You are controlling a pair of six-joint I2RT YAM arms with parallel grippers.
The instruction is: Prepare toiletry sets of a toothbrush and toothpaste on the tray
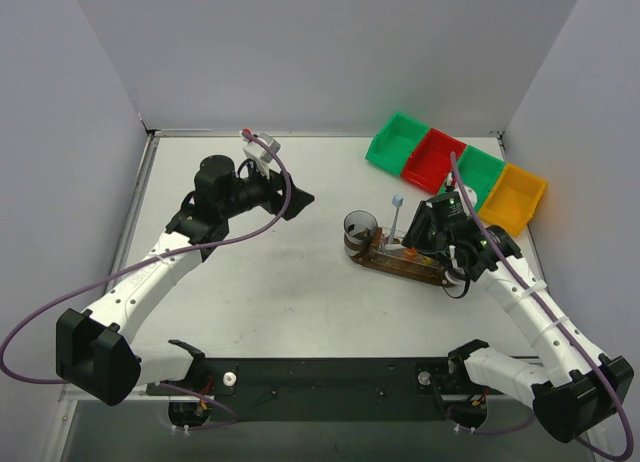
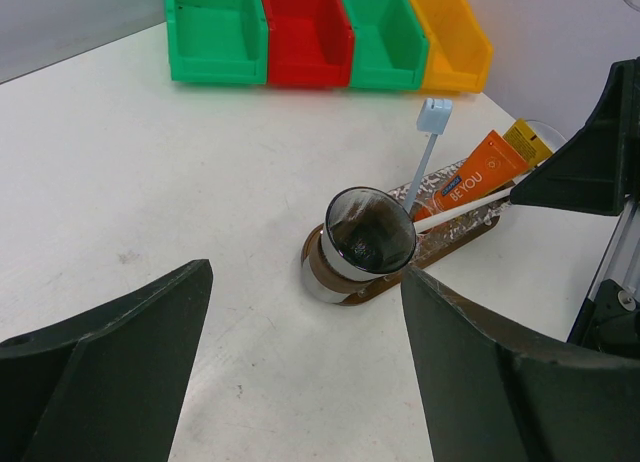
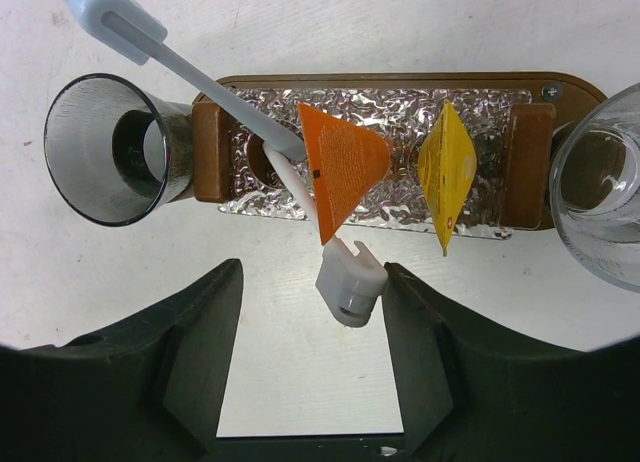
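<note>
Overhead, tray (image 1: 400,262) sits on the worktop (image 1: 250,282) right of centre, with a dark cup (image 1: 358,227) at its left end. Right pincer (image 1: 432,232) is over the tray; left pincer (image 1: 297,197) is well apart to the left. Bins (image 1: 455,167) far right.

Left wrist: left pincer (image 2: 305,282) spread, holding nothing. Orange tube (image 2: 478,172) and yellow tube (image 2: 525,137) lean on the tray; toothbrush (image 2: 428,147) stands tilted.

Right wrist: right pincer (image 3: 312,272) spread. Second toothbrush (image 3: 350,282) has its head between the fingers, contact unclear. Clear cup (image 3: 600,197) at the tray's right end.

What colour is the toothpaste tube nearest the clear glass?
Yellow. The toothpaste tube shows best in the right wrist view.
</note>
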